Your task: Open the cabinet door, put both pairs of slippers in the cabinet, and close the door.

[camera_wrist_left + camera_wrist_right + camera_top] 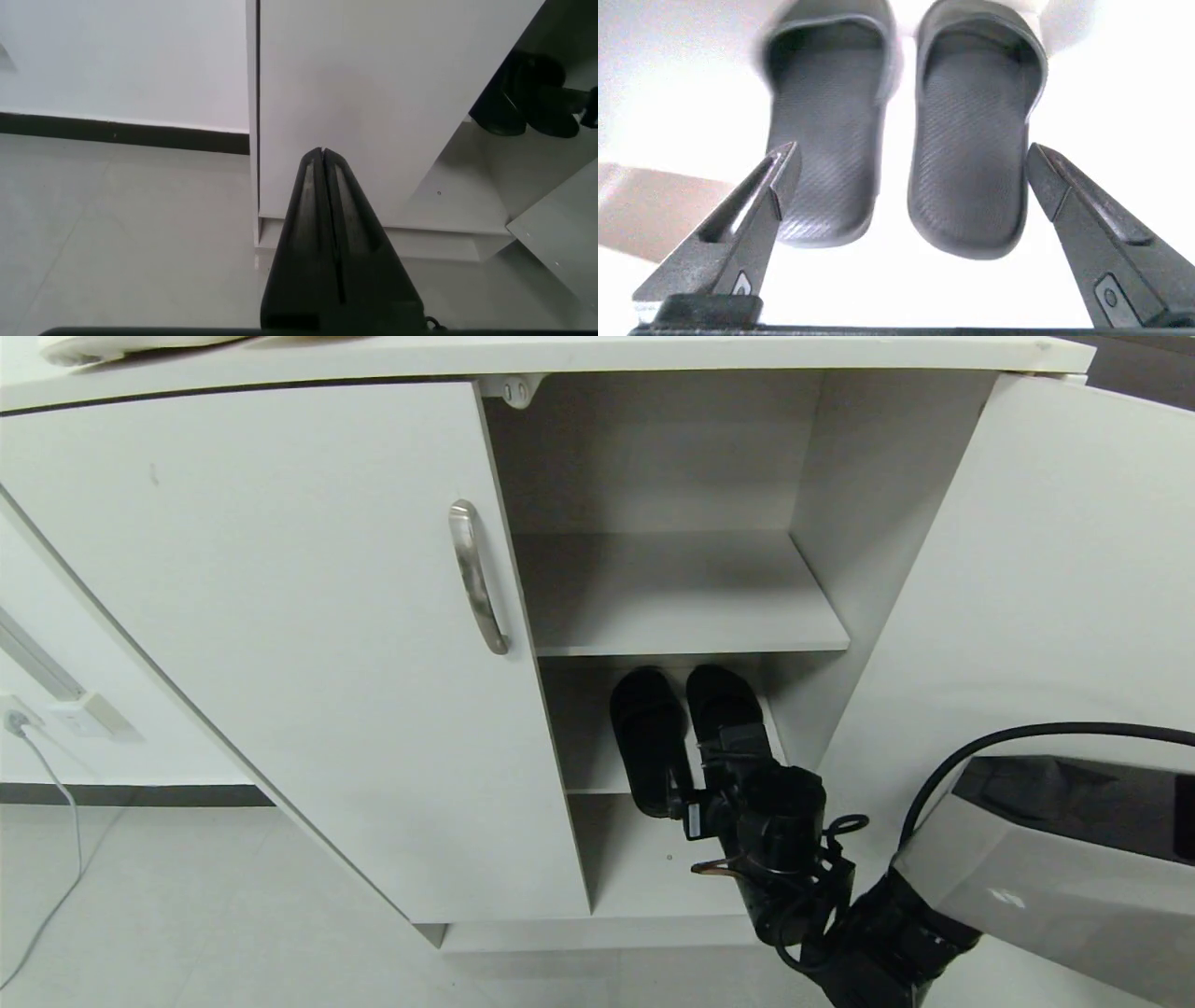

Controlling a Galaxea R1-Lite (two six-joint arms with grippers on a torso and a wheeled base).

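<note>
Our right hand [910, 161] is spread wide, just short of the black slippers [647, 733], which lie side by side ahead of it on a lower cabinet [672, 607] shelf. The open door [1027, 579] stands beside that hand. Our left hand [322, 159] is pressed together, seemingly facing the closed door [280, 616].

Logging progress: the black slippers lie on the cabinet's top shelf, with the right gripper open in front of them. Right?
Not the top shelf: the head view shows the slippers on the lower shelf beneath it. The right gripper is open in front of them.
</note>
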